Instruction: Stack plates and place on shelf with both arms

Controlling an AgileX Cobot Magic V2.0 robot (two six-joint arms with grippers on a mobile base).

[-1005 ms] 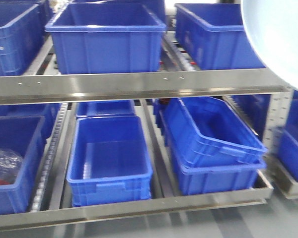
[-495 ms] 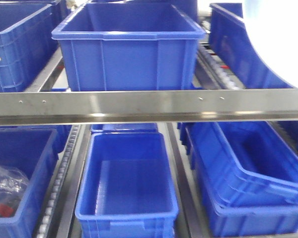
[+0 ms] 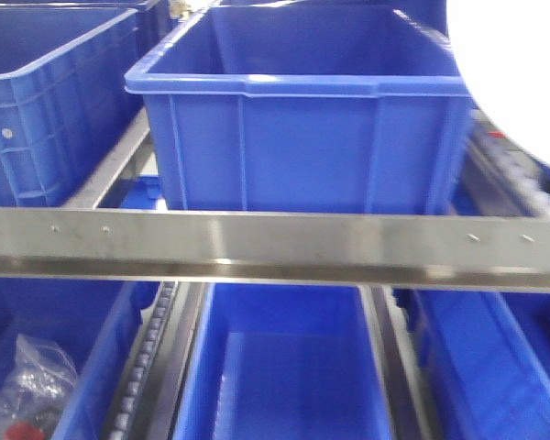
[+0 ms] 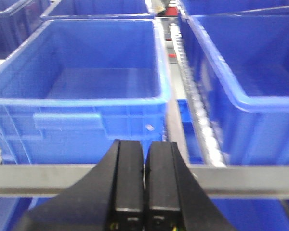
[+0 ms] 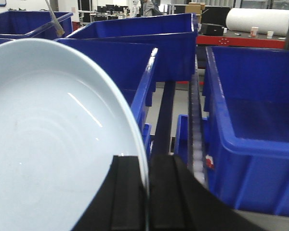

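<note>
Jaws on right arm (image 5: 166, 192) pinch glossy pale-bluish plate (image 5: 53, 144) edge-on by its rim, right of blue bin (image 3: 302, 137); left arm (image 4: 130, 192) jaws pressed together.

1. The shelf (image 3: 275, 243) is a metal rack with a steel front rail and roller tracks (image 3: 145, 376) between its lanes.
2. On the upper level, the middle upper bin (image 3: 302, 137), blue and empty, stands beside the left upper bin (image 3: 46, 101).
3. On the lower level sit the middle lower bin (image 3: 293, 376), the right lower bin (image 3: 495, 367), and the left lower bin (image 3: 101, 367), which holds a clear bag (image 3: 32, 390).
</note>
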